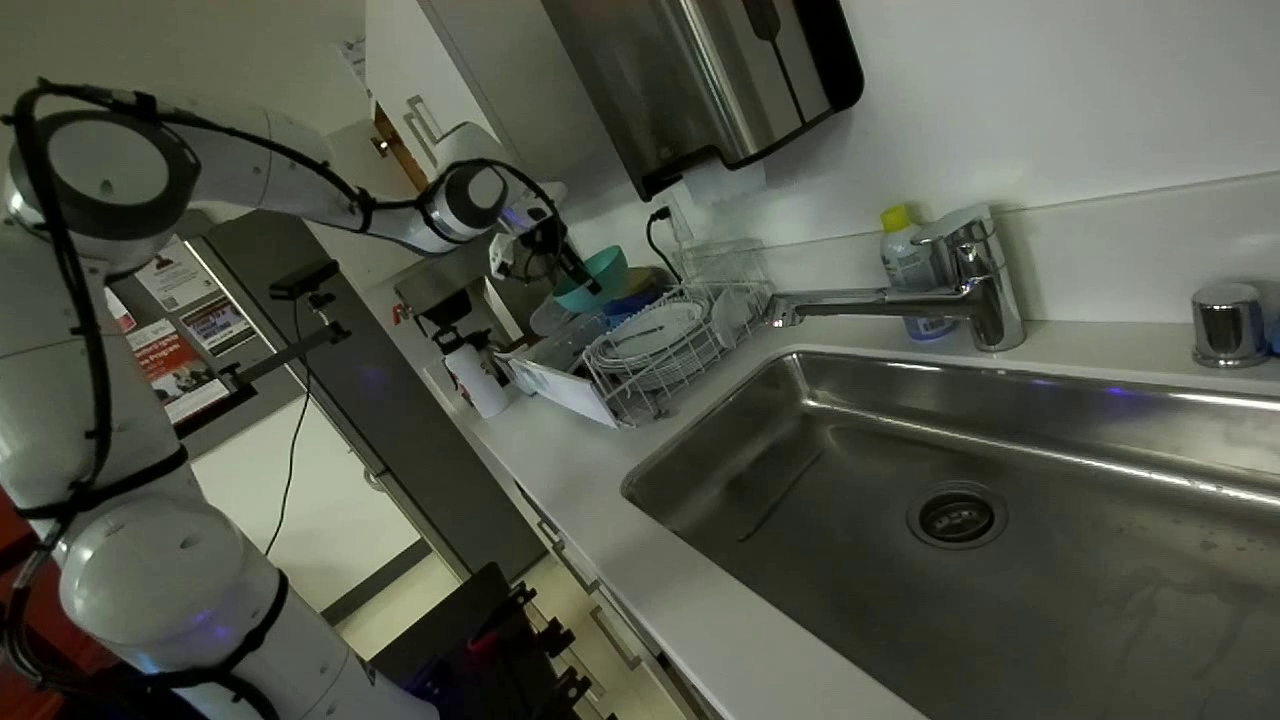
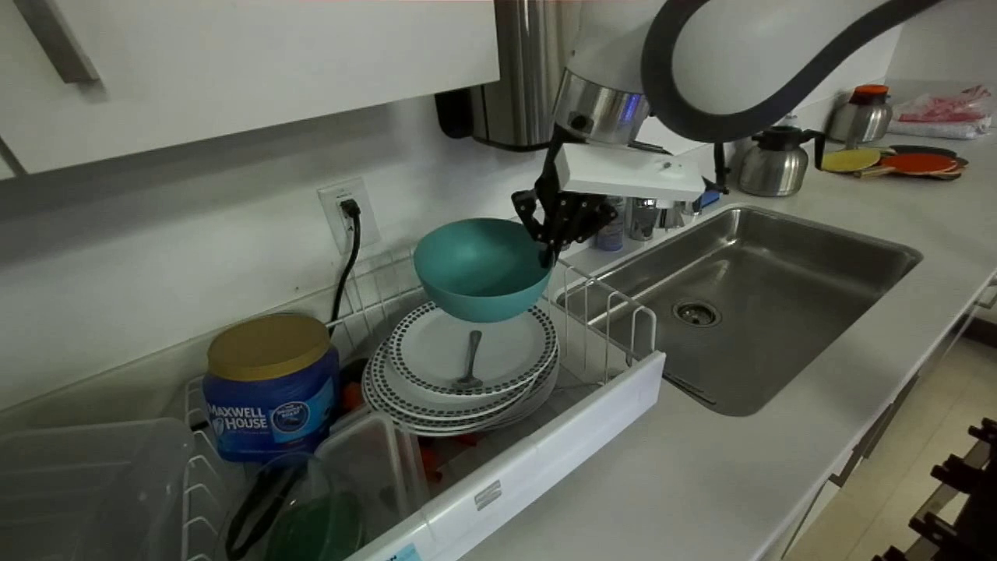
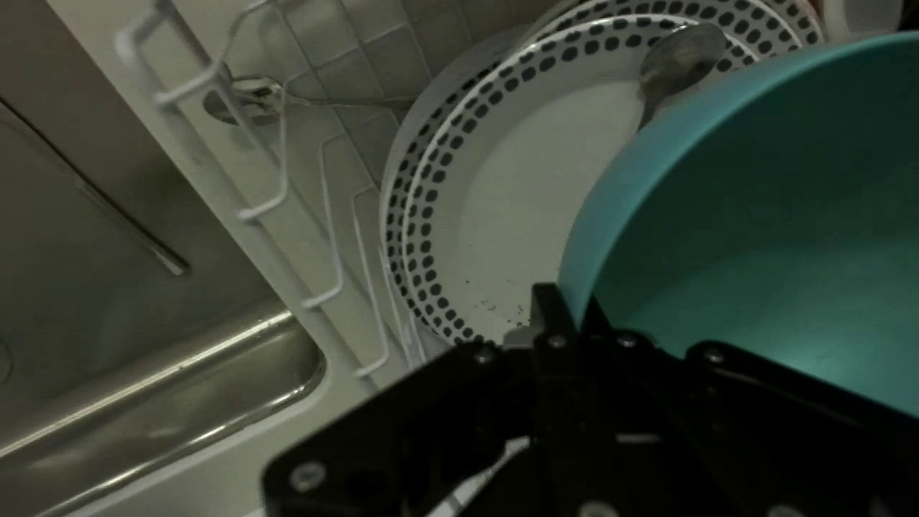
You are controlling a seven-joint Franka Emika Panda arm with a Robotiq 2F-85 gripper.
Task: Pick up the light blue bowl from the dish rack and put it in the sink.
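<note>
- The light blue bowl [image 2: 479,269] hung mouth upward over the plates [image 2: 424,351] in the dish rack [image 2: 545,460], well apart from the drain end of the task, the sink [image 2: 779,304].
- The gripper [image 3: 574,316] was clamped on the bowl's rim, 1 finger inside the wall and 1 outside. That made sense to me: the bowl looked too wide to be spanned whole.
- The pinch sat on the bowl's sink-facing side, so the rest of the body reached back over the rack. I judged that it might droop or swivel about that hold if swung fast.
- The rack's wire side [image 2: 607,331] stood between the bowl and the sink. A bit more lift seemed wise before carrying it across, since the underside could snag there.
- The plates lay flat in a pile, probably to save room, with a piece of cutlery [image 2: 470,362] loose on the top plate. I couldn't tell how much of a gap there was under the bowl.
- The bowl itself was round, deep and plain teal, matte, with no pattern that I could see. Its inside was darker, its rim smooth and fairly thin; I guessed at light plastic that could slip if the grip slackened.
</note>
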